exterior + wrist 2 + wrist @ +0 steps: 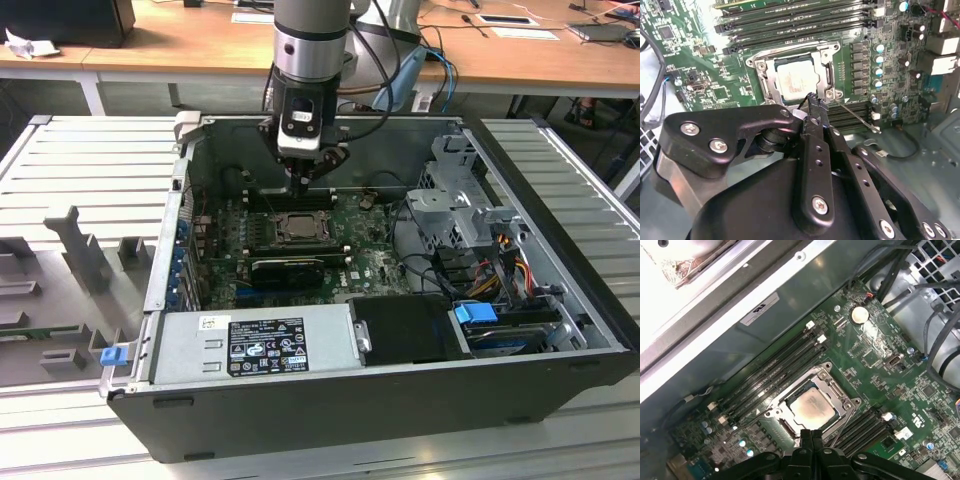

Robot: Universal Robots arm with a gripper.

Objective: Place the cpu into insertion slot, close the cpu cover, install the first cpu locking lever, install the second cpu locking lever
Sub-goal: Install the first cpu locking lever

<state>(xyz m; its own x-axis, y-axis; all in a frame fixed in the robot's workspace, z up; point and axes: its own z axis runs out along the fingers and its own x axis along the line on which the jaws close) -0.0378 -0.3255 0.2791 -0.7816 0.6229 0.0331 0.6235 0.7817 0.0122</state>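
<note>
Firstly, in the exterior view, the black two-fingered gripper (304,186) hangs inside the open dark computer case (400,400). It is just on the far-wall side of the small pale grey-tan square cpu (297,228).

In the second wrist view its fingers are pressed together on nothing, tips at the socket's edge. The cpu lies flat under the dark-silver windowed cpu cover (769,82). A thin wire lever (855,116), seemingly unlatched, slants away just beside the tips.

In the first wrist view the cpu sits in the black-rimmed insertion slot (790,425), and another thin lever (742,424) shows at the socket's opposite side.
</note>
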